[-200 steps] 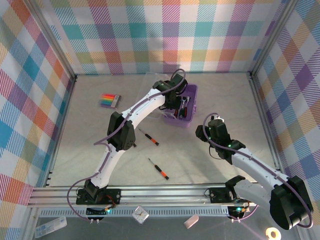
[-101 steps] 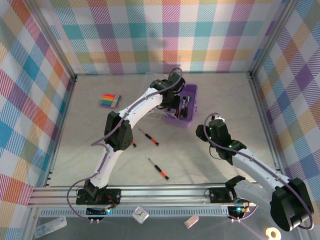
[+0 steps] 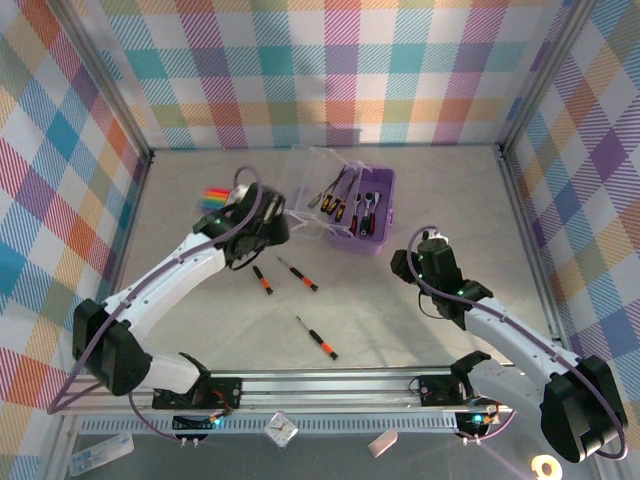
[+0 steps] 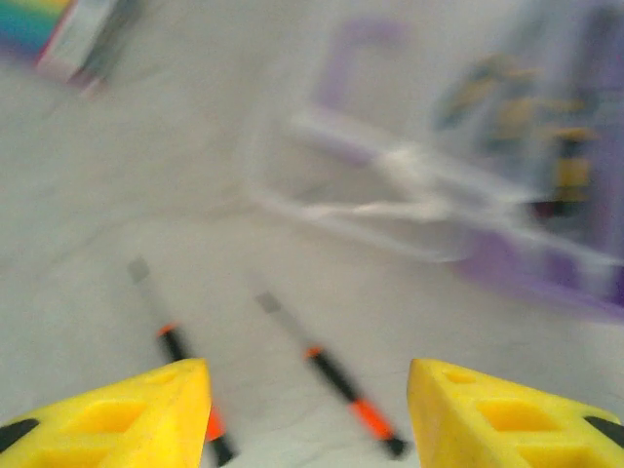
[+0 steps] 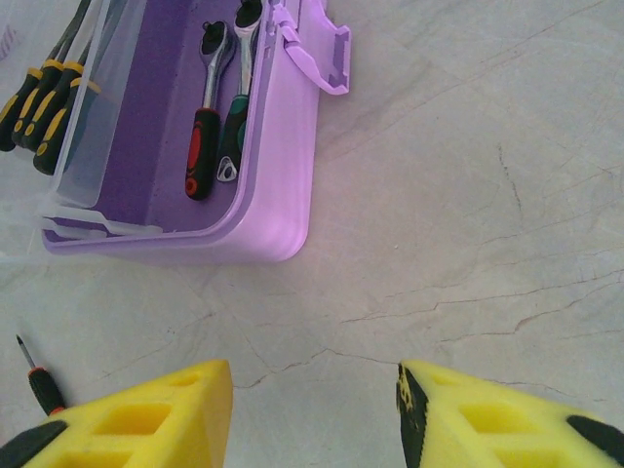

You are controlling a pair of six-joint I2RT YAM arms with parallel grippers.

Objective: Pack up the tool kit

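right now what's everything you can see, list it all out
box: one, purple, far middle of the table, open
lid: one, clear, open on the box's left
wrenches: three, chrome heads, two red-black grips, one green-black grip, inside the box
yellow-banded screwdrivers: several, black and yellow, at the box's left edge by the lid
loose screwdrivers: three, black and orange, on the table nearer than the box
striped pack: one, rainbow, far left of the table
table: one, pale grey
walls: plaid, three sides
left gripper: yellow, open, above two loose screwdrivers
right gripper: yellow, open, by the box's near end
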